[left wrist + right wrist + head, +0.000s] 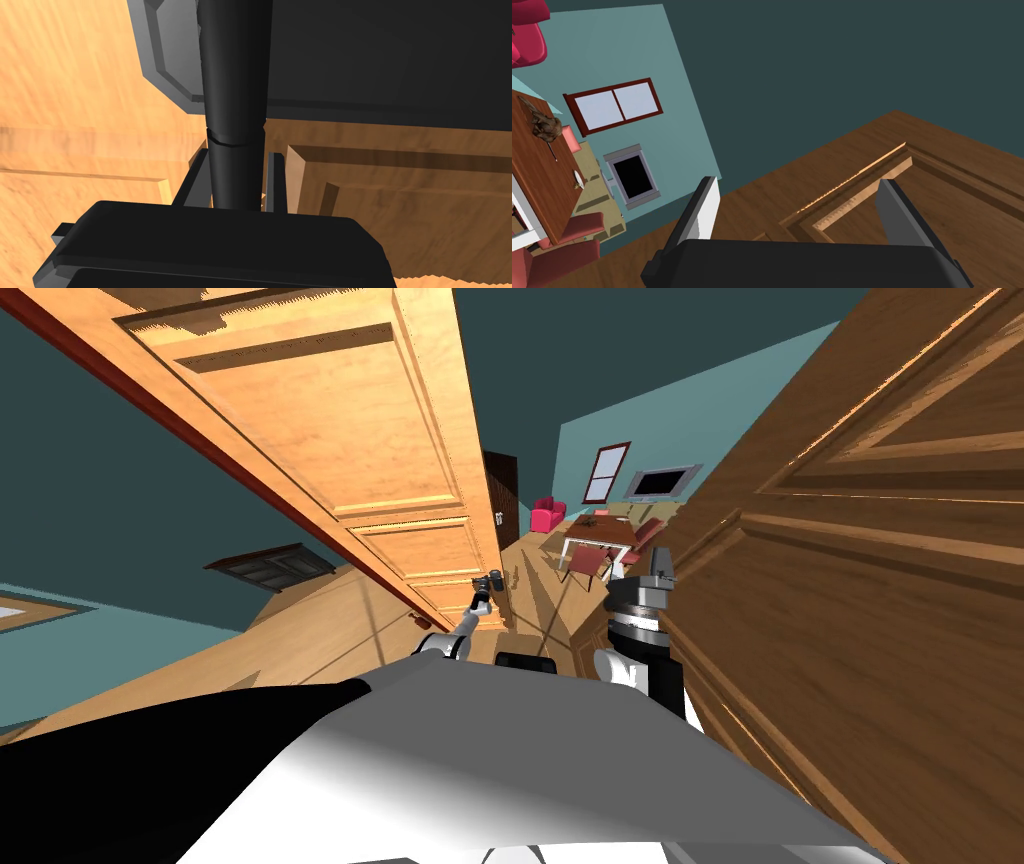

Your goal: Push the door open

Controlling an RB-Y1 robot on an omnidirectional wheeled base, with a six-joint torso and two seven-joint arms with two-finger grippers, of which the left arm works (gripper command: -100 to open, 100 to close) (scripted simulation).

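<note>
1. The light wooden door (380, 438) stands ajar on my left, its dark lever handle (235, 75) by its free edge.
2. The left gripper (237, 157) is clamped on the handle.
3. The right gripper (798, 184) has its fingers spread, beside a darker door (860, 588).
4. The right wrist view adds a brown table (542, 170).

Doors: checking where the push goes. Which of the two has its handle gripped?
The light orange door on the left: the left gripper is shut on its dark handle. The darker brown door has only the open right gripper near it.
</note>
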